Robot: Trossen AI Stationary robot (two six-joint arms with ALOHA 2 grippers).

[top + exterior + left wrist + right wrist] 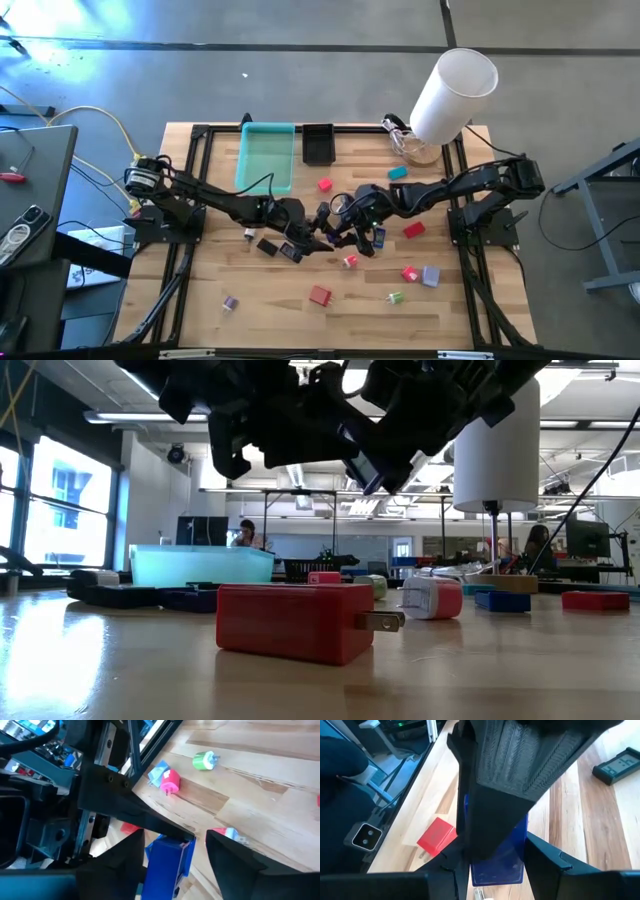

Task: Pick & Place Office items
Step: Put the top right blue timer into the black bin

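Left gripper (322, 228): mid-tabletop, raised, nose to nose with the right one. Its wrist view shows a blue block (167, 865) between its fingers; whether they press it cannot be told.

Blue block: held above the tabletop (260, 310) between both grippers. Long axis runs along the right gripper's fingers, one end toward the right wrist camera, the other toward the left gripper.

Right gripper (352, 226): jaws clenched on the block's two flanks, with the left gripper's finger lying across the block's face.

Step in hand, as judged: a mid-air handover of one office item between arms. Direction of transfer cannot be told.

Next move calls for: one gripper gripping firmly before the other lets go, then a straight withdrawal so the block is not twisted loose.

Loose items, right of centre: red piece (414, 230), green piece (395, 297), purple piece (431, 276).
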